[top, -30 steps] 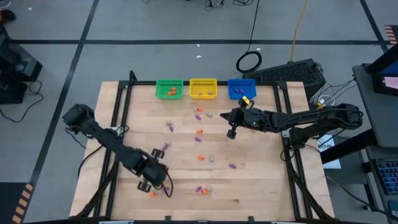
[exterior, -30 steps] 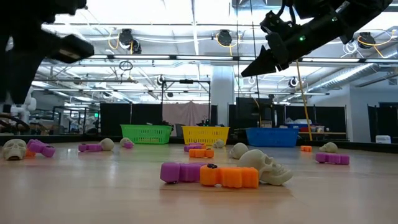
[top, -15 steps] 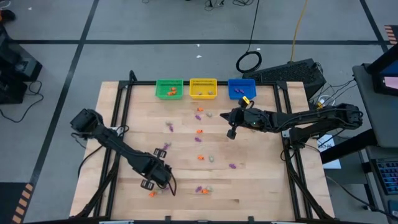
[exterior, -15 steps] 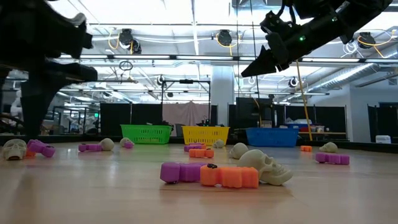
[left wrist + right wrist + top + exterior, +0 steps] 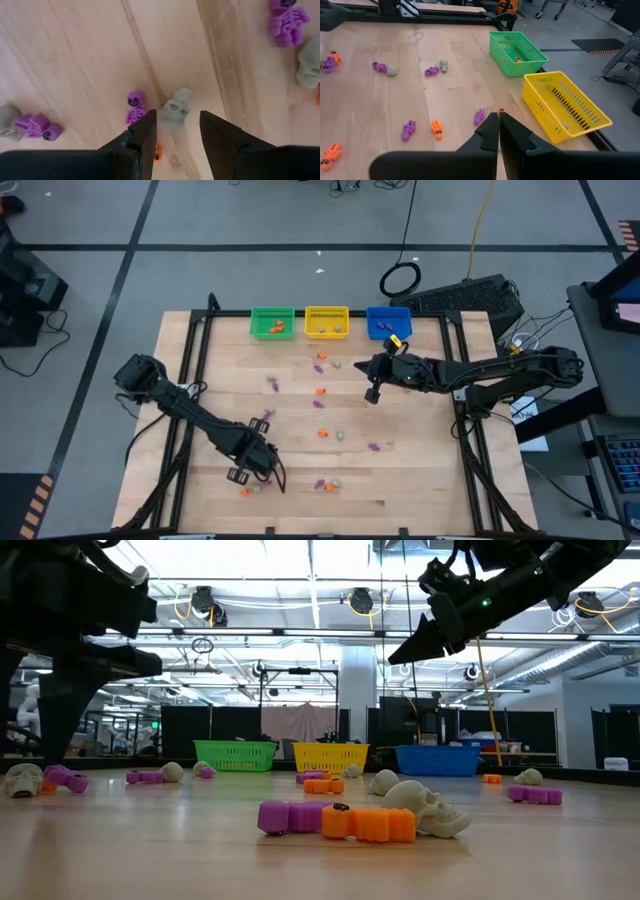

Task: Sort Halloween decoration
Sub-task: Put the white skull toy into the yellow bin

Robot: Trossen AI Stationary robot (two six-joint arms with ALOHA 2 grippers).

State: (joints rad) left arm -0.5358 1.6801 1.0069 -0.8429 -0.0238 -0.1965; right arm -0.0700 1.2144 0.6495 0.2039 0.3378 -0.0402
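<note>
Left tool (image 5: pixel 177 132) low over near-left part of tabletop (image 5: pixel 420 470), fingers (image 5: pixel 145 131) parted, nothing between them; pale skull trinket (image 5: pixel 175 106) lies on wood just ahead of gap, purple skeleton trinket (image 5: pixel 134 106) just beside it. Right tool (image 5: pixel 498 131) raised above tabletop near blue basket (image 5: pixel 388 321), fingers pressed together, holding nothing. Remaining orange, purple and pale trinkets scattered across tabletop middle and near edge. Some trinkets lie in green basket (image 5: pixel 272 322) and yellow basket (image 5: pixel 327 321) at far edge.
</note>
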